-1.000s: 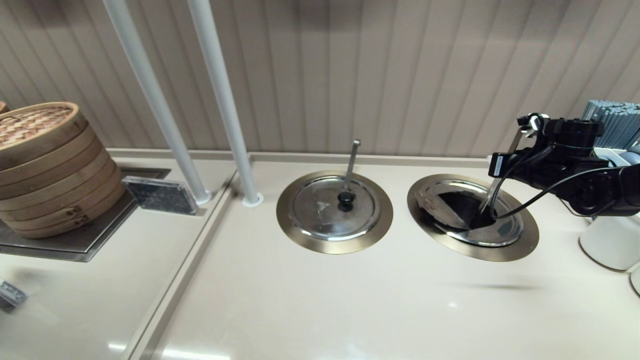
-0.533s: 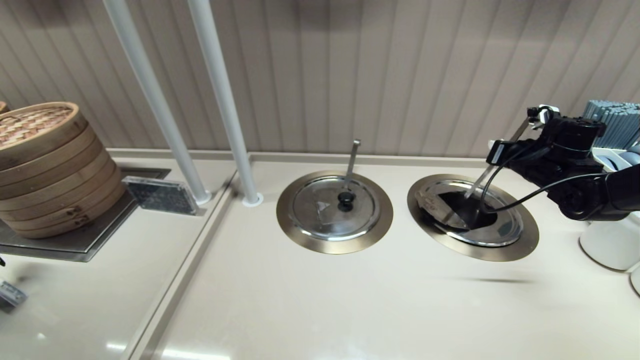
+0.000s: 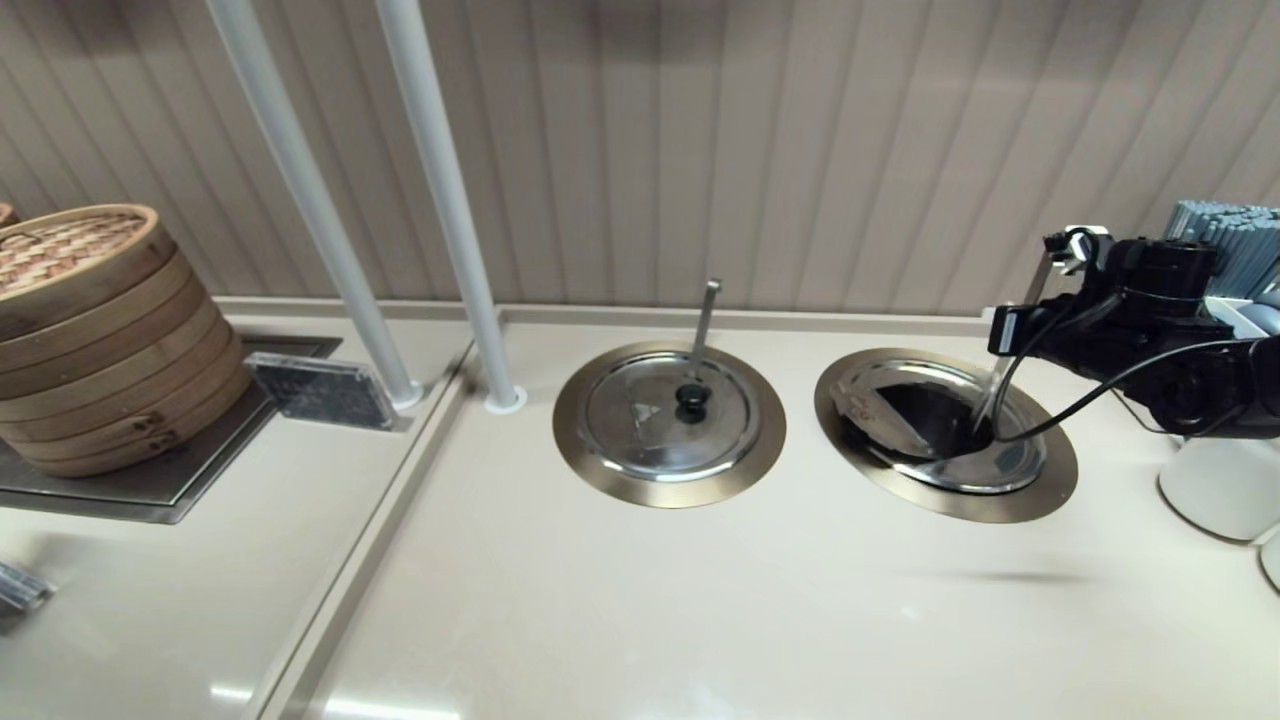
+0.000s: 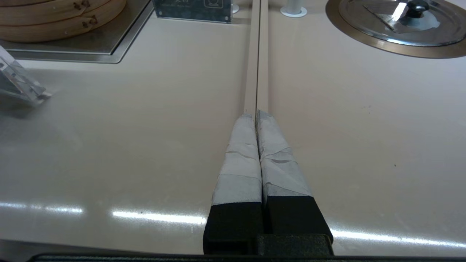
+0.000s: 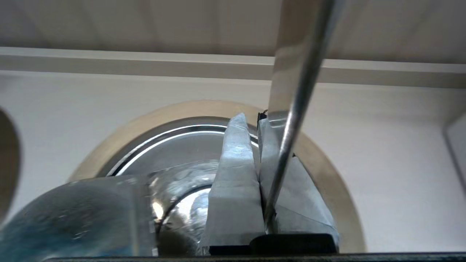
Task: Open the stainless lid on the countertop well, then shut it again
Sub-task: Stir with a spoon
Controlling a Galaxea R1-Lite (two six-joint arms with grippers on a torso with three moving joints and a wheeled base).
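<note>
1. The beige countertop (image 3: 640,600) runs back to a panelled wall, and a seam splits it lengthwise.
2. A stack of bamboo steamers (image 3: 90,340) stands at its left edge.
3. The countertop well (image 3: 1062,468), ringed in bronze, sits toward the back right corner, just right of its twin.
4. The stainless lid (image 3: 1010,460) lies in that well. A dark wedge-shaped gap shows in its left half, and its knob cannot be seen.
5. The twin lid (image 3: 640,420) lies flat and whole, black knob at centre, with a nearly upright handle behind it.
6. The right gripper (image 5: 251,122) hangs above the well's back right rim, its taped fingers pressed onto the ladle handle (image 5: 291,120), which slants down into the gap.
7. The left gripper (image 4: 256,114) is parked over the seam near the front edge, fingers pressed together and empty.
</note>
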